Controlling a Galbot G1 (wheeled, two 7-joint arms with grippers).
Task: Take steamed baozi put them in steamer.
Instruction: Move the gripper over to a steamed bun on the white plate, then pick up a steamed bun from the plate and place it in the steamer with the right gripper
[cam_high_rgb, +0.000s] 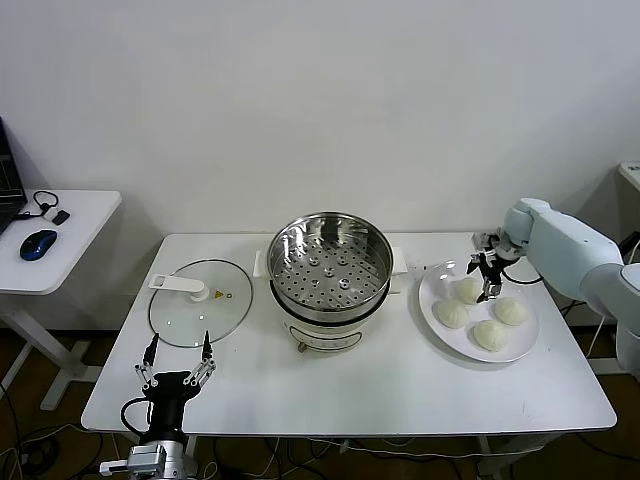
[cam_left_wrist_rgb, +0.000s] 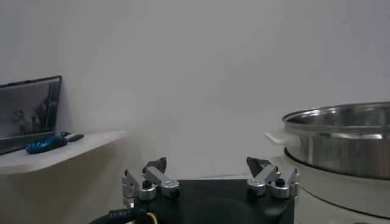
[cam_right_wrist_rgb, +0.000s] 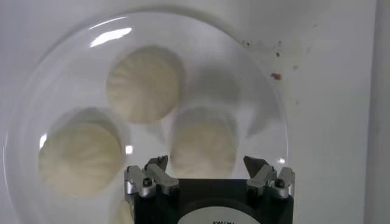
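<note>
My right gripper (cam_high_rgb: 487, 281) hangs directly above the plate (cam_high_rgb: 432, 308), fingers spread apart around nothing, with the nearest of the steamed baozi (cam_right_wrist_rgb: 203, 142) just below and between them. My left gripper (cam_high_rgb: 176, 373) is parked at the near left table (cam_high_rgb: 380, 390) edge, fingers apart, beside the glass lid (cam_high_rgb: 200, 303).

Risks, in my judgement:
- Descent off centre: one finger lands on the bun's dome and dents or rolls it toward its neighbours, which lie close beside it.
- Excess closing force: the soft dough deforms or tears.
- Insufficient closing: the bun slips during transfer to the steamer (cam_high_rgb: 329, 262), which stands well to my right gripper's left, open and empty.
- Low carry height: the bun strikes the steamer rim.

Count, largest to smallest:
- Table: one.
- Steamer: one.
- Lid: one.
- Plate: one.
- Baozi: four, all on the plate.
</note>
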